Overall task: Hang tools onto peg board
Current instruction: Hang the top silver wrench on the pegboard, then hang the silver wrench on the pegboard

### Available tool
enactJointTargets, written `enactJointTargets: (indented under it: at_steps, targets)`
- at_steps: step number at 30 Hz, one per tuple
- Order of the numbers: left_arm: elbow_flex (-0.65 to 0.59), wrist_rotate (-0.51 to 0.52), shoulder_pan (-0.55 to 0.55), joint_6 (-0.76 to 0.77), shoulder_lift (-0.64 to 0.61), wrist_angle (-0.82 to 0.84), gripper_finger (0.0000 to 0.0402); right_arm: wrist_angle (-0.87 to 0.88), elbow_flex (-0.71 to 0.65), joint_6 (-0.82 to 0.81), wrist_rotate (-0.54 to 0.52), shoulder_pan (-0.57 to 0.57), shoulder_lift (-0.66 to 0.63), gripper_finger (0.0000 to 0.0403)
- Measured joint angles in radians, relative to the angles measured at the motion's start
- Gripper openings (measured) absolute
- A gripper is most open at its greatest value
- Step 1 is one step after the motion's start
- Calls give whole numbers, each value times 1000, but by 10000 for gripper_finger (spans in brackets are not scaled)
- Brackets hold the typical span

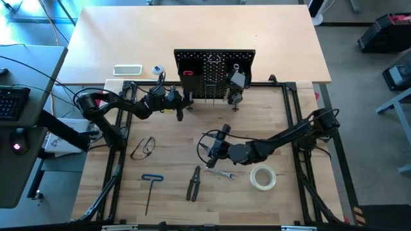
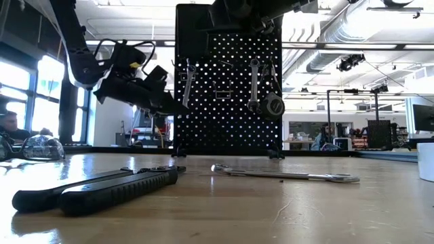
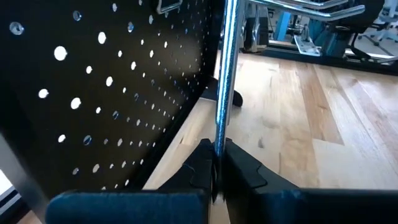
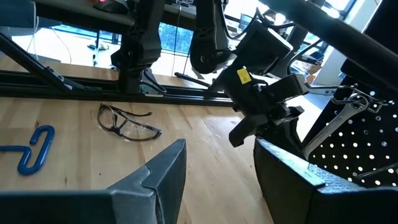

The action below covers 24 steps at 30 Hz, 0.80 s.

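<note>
Left pincer (image 1: pixel 180 108) is clamping a wrench (image 3: pixel 225 87) by its lower end, hovering just off the board's (image 1: pixel 215 74) left front face near the surface's far edge; the wrench is standing close to upright, its long axis running up alongside the perforated panel, its top end reaching toward a hook (image 3: pixel 171 6) above; so the hook is lying above and slightly boardward of the grip, and the left arm is clearly the nearer one. Right pincer (image 1: pixel 215 149) is waiting open at mid-surface, holding nothing, just beside a second wrench (image 1: pixel 220 172) lying flat, with pliers (image 1: pixel 193 183) near it.
</note>
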<state>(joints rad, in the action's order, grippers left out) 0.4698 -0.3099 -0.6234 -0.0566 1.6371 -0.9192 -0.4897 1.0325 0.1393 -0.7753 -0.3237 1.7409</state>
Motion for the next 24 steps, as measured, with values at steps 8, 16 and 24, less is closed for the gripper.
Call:
enactJointTargets:
  at_steps: [8, 16, 24]
  targets:
    - [0, -2, -2, -7, 0, 26, 52, 37, 0, -23, -1, 0, 0, 181]
    - [0, -2, -2, -1, 0, 73, 119, 253, 0, -225, -9, -37, 0, 181]
    - [0, -2, -2, 17, 0, 98, 165, 440, 0, -411, 20, -139, 0, 181]
